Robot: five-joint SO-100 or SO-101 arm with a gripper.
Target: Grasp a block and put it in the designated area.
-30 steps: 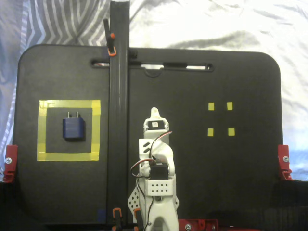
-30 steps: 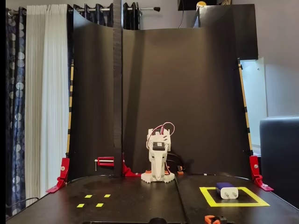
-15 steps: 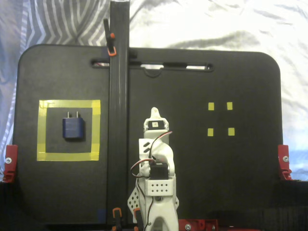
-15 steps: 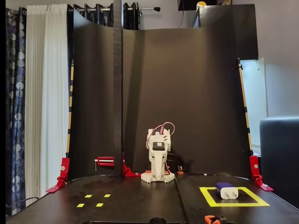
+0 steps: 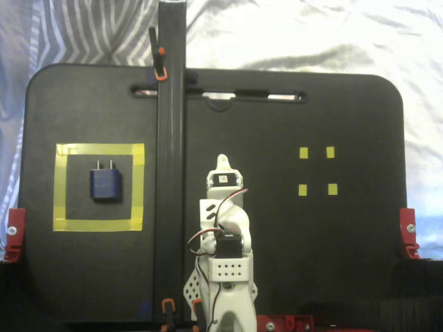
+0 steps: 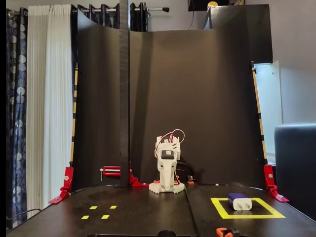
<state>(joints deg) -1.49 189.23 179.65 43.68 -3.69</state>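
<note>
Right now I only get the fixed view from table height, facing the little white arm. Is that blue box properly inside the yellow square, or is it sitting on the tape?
Observer: In a fixed view from above, the block lies wholly on the black middle of the designated area, clear of the tape on every side.
Operator: Dead centre?
Observer: Not quite. It sits a little toward the side its prongs point to, which is the side nearest your camera.
Operator: Is there anything on the board's edge just below my picture?
Observer: Yes, a long narrow slot is cut through the board along that edge.
</note>
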